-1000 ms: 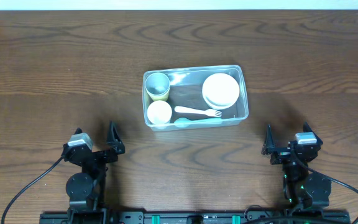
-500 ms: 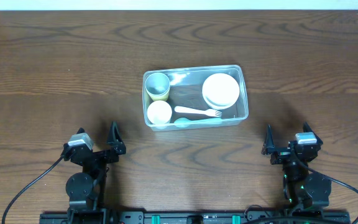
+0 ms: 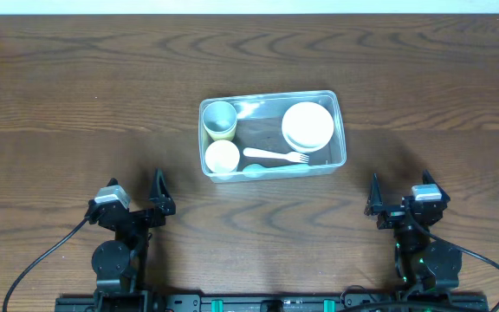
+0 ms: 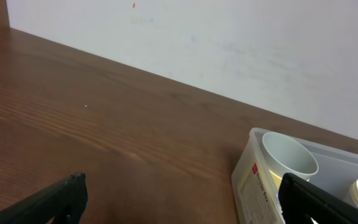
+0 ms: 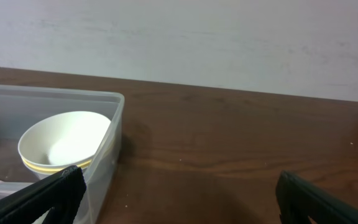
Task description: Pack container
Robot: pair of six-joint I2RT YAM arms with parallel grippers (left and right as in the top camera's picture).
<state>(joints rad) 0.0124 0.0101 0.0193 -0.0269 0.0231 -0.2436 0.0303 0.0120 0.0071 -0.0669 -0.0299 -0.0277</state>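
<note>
Small label (image 4: 257,185) on end wall of the container (image 4: 242,173), red mark at its top — print too small to read

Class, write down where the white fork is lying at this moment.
In the overhead view, the white fork lies inside the clear container, along its near wall, between the cream cup to its left and the stacked bowls.

Clear lidless container (image 3: 272,133) mid-table, holding cups, bowls, prob. utensils.

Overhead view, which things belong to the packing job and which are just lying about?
Job: container, and inside it green cup, pale cup, stacked bowls, fork, spoon.
Just there: table, white wall.
</note>
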